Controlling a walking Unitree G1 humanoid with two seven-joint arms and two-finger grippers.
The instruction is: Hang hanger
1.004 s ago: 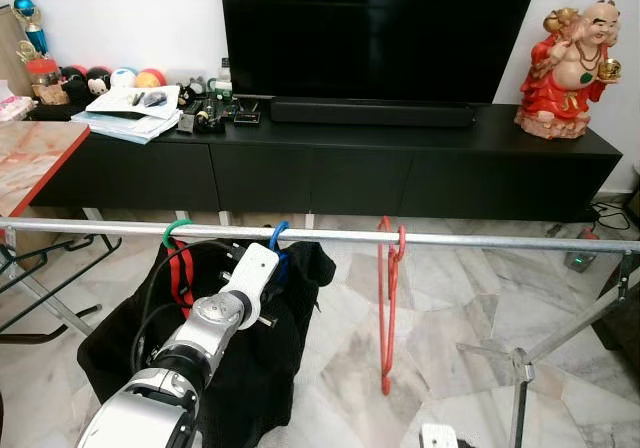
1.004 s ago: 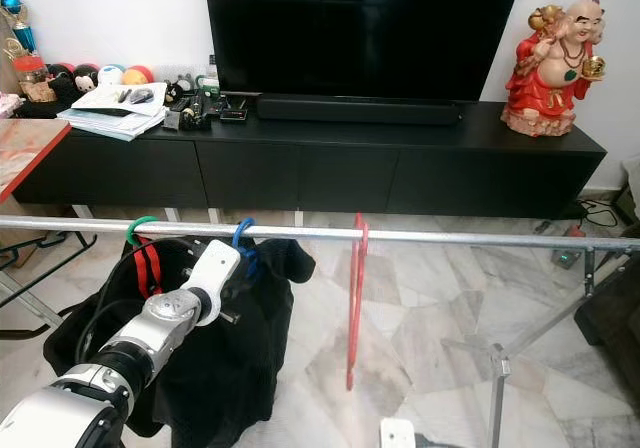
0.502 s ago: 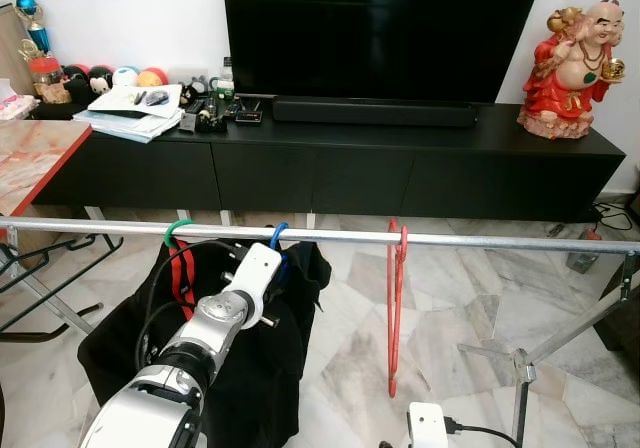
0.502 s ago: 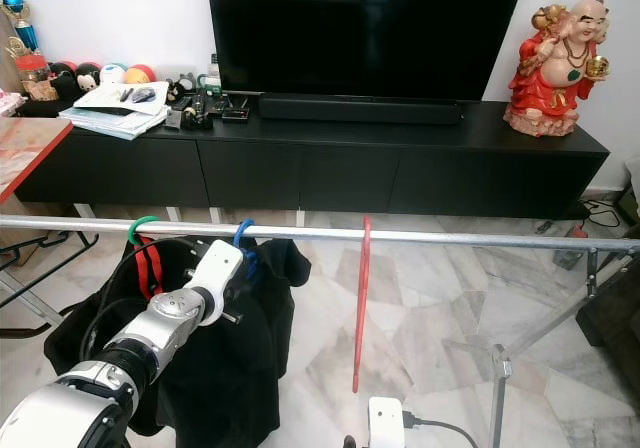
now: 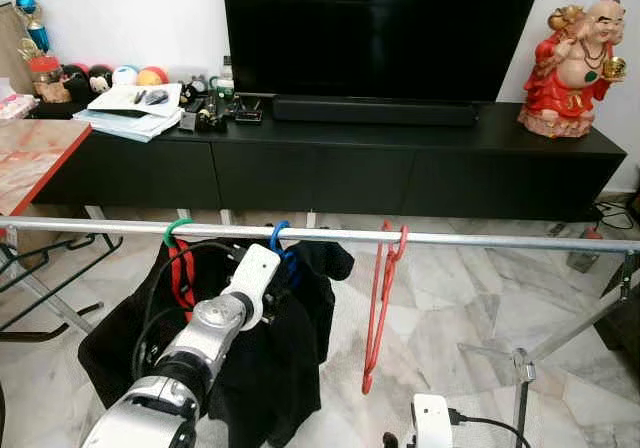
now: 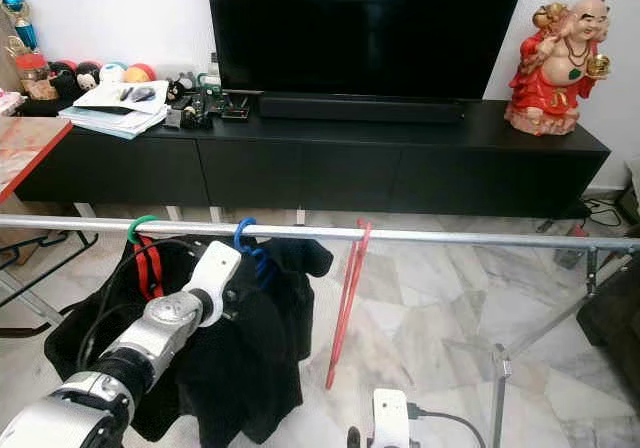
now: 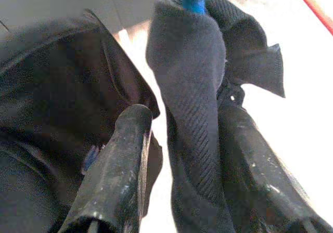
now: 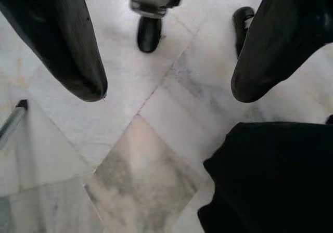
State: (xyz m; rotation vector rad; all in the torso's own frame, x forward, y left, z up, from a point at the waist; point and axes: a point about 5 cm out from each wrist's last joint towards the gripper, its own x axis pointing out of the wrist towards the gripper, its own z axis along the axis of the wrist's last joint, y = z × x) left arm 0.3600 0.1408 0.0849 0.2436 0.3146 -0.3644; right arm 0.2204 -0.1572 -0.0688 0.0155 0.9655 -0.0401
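The blue hanger (image 5: 279,236) hooks over the metal rail (image 5: 480,239), with a black garment (image 5: 290,348) draped from it, so its weight already sits on the rail. My left gripper (image 7: 177,155) is just below the rail at that hook, and in my left wrist view a fold of the dark cloth lies between my two fingers, with the hanger's neck beyond their tips; they stand a little apart around the fold, seemingly steadying it rather than carrying it. Just to the left along the rail hangs a green hanger (image 5: 176,231) with red straps under another dark garment. To the right along the rail, a bare red hanger (image 5: 380,298) hangs tilted. My right gripper (image 8: 166,77) points down at the marble floor (image 8: 140,155) below the rail, fingers spread wide and empty, idle. Beyond the rail stands a black TV cabinet (image 5: 320,158).
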